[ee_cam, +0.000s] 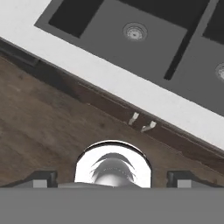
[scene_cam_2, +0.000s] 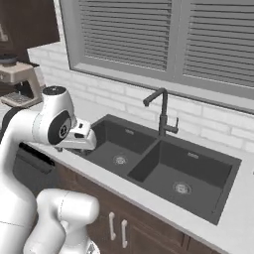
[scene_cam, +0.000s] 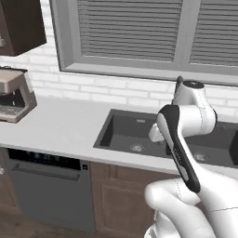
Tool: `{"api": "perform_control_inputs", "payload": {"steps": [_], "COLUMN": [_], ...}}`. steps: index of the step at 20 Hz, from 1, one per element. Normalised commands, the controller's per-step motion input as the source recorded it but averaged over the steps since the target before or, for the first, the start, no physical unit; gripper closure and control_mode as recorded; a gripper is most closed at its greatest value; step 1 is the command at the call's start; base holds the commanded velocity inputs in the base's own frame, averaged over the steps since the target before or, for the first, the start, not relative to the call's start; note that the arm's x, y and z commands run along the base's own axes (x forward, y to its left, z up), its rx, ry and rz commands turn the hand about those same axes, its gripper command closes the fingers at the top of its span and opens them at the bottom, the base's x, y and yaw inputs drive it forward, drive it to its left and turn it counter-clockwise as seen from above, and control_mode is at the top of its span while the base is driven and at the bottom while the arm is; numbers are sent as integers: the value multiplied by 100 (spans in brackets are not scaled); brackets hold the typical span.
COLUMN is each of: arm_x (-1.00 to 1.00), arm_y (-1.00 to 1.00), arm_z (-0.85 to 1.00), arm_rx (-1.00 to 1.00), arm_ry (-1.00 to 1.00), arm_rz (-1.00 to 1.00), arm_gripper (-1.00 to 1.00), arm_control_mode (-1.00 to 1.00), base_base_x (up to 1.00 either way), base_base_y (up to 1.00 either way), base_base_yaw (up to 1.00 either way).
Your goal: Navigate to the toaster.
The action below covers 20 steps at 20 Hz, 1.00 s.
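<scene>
The toaster is out of view. My arm is folded over the counter's front edge by the double sink [scene_cam_2: 149,163], and my hand [scene_cam_2: 80,138] hangs beside the left basin. In the hand view my gripper [ee_cam: 112,180] points down past the counter edge toward the wooden floor [ee_cam: 48,127]. Its dark fingertips [ee_cam: 41,178] stand far apart at the bottom corners, open with nothing between them.
A beige-and-silver coffee machine [scene_cam: 14,100] stands at the far left of the white counter [scene_cam: 65,125]. A black faucet [scene_cam_2: 161,111] rises behind the sink, below a shuttered window [scene_cam_2: 149,34]. A dishwasher [scene_cam: 46,186] and brown cabinet doors [scene_cam: 121,200] lie under the counter.
</scene>
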Motion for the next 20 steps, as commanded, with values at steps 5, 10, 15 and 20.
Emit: {"api": "perform_control_inputs", "payload": {"steps": [5,10,15,20], "arm_x": [0,0,0,0], "arm_y": [0,0,0,0], "arm_z": [0,0,0,0], "arm_rx": [0,0,0,0], "arm_ry": [0,0,0,0], "arm_rz": [0,0,0,0], "arm_gripper": [-100,-100,-100,-100], "arm_control_mode": [100,100,100,100], "base_base_x": [0,-11,-5,0], "base_base_y": [9,0,1,13], "base_base_yaw": [51,32,42,67]}}
